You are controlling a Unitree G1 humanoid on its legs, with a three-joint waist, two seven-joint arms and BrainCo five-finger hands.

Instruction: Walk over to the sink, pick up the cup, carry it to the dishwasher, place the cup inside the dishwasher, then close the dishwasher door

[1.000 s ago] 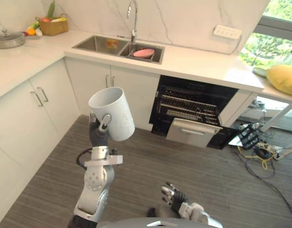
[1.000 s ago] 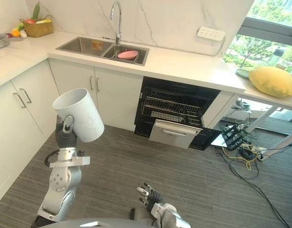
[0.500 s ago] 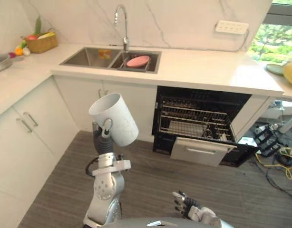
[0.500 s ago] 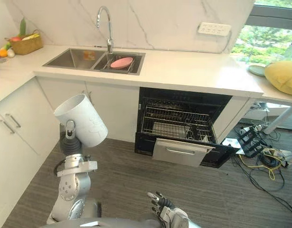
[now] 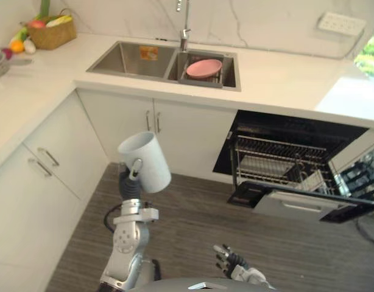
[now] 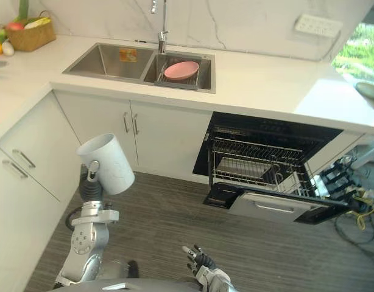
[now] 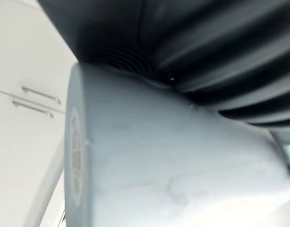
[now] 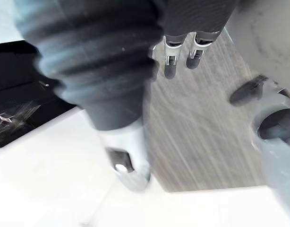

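The cup (image 5: 144,161), plain white, is held up in the left hand (image 5: 130,181) on the left of the scene, above the grey floor (image 5: 193,213) and in front of the white cabinets (image 5: 175,134) under the sink (image 5: 132,59). It leans with its mouth up and away from the hand, its wall against the dark ribbed cover. One silver finger (image 5: 137,165) curls against the near side of the cup, so the hand is clamped on it; the other fingers are hidden behind the cup. In the left wrist view the cup's base shows a faint ring of print, too blurred to read.

The right hand (image 6: 196,260) hangs low at the near edge, fingers (image 8: 169,66) loosely spread and holding nothing.

The dishwasher (image 5: 284,131) is well to the right of the cup, its door (image 5: 309,207) dropped down and its wire rack (image 5: 278,161) showing; its right end is in view. An orange sticker (image 5: 148,53) sits in the sink's left basin, its print too small to read. A pink dish (image 5: 204,67) lies in the right basin.
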